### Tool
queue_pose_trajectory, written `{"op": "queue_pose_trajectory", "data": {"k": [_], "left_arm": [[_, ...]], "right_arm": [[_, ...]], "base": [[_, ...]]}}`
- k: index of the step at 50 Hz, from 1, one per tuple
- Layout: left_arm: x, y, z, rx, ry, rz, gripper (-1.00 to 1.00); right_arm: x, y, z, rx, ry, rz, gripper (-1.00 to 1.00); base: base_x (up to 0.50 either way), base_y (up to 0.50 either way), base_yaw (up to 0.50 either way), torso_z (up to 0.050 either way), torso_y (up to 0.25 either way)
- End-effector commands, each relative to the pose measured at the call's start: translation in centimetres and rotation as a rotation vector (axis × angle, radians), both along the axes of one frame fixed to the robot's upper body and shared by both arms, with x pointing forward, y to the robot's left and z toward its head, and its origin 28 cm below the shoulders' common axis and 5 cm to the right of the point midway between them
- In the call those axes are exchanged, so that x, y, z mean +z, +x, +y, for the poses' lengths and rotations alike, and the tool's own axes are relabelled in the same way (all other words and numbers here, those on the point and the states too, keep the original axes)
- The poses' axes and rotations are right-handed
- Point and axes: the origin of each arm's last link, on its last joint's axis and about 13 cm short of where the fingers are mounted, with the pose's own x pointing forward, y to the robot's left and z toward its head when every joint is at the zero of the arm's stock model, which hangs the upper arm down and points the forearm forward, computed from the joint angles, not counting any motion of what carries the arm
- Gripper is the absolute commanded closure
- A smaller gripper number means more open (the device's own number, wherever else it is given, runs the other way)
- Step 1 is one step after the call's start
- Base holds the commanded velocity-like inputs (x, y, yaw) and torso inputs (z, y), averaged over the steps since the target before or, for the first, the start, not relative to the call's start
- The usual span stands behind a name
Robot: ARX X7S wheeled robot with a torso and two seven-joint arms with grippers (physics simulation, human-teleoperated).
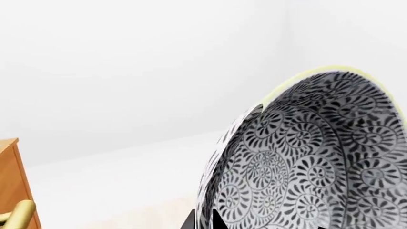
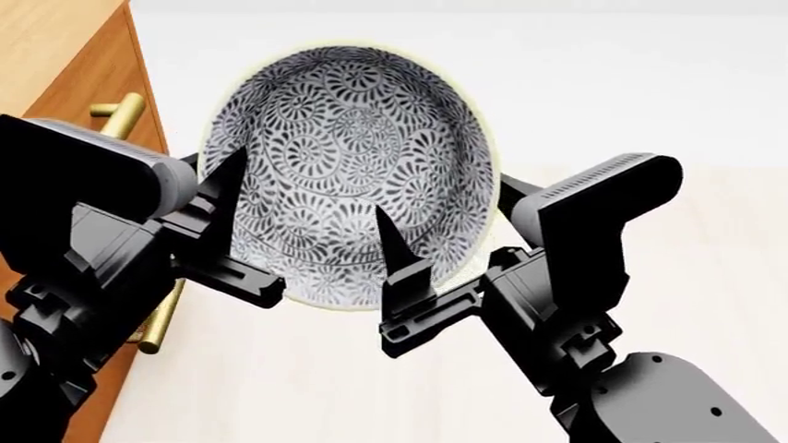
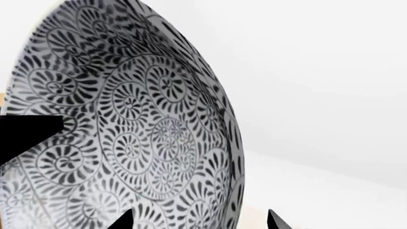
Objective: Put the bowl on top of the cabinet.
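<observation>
The bowl (image 2: 345,138), white with a dense grey-black floral pattern and a pale rim, hangs in the air tipped on edge, its inside facing the head camera. My left gripper (image 2: 221,217) is shut on its rim; in the left wrist view the two black fingertips (image 1: 219,222) pinch the bowl (image 1: 318,157) wall. My right gripper (image 3: 198,220) stands open astride the opposite rim of the bowl (image 3: 127,119), one finger inside, the other clear of the outer wall. The orange-brown cabinet (image 2: 74,55) stands just left of the bowl.
Brass bar handles (image 2: 121,115) stick out from the cabinet's front, close to my left arm; one shows in the left wrist view (image 1: 19,214). Pale floor (image 2: 689,101) and white wall lie beyond. My right arm (image 2: 591,240) fills the lower right.
</observation>
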Motion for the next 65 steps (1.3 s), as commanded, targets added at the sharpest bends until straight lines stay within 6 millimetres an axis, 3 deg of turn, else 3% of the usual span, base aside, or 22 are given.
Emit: {"op": "queue_pose_trajectory", "data": {"k": [1, 51, 60, 65], "left_arm": [[0.7, 0.0, 0.4, 0.029, 0.002, -0.025, 1.0], [0.9, 1.4, 0.6, 0.07, 0.002, 0.0, 1.0], [2.2, 0.7, 0.3, 0.09, -0.001, -0.01, 1.0], [3.9, 0.4, -0.2, 0.114, 0.019, -0.041, 1.0]], "right_arm": [[-0.1, -0.2, -0.3, -0.011, 0.004, 0.001, -1.0], [-1.1, -2.9, -3.5, -0.102, 0.039, 0.007, -1.0], [-1.7, -4.2, -3.9, -0.12, 0.045, -0.003, -1.0], [-2.2, -4.3, -4.3, -0.136, 0.059, 0.001, -1.0]], "base": [[0.0, 0.0, 0.0, 0.0, 0.0], [0.0, 0.0, 0.0, 0.0, 0.0], [0.0, 0.0, 0.0, 0.0, 0.001], [0.0, 0.0, 0.0, 0.0, 0.0]]}}
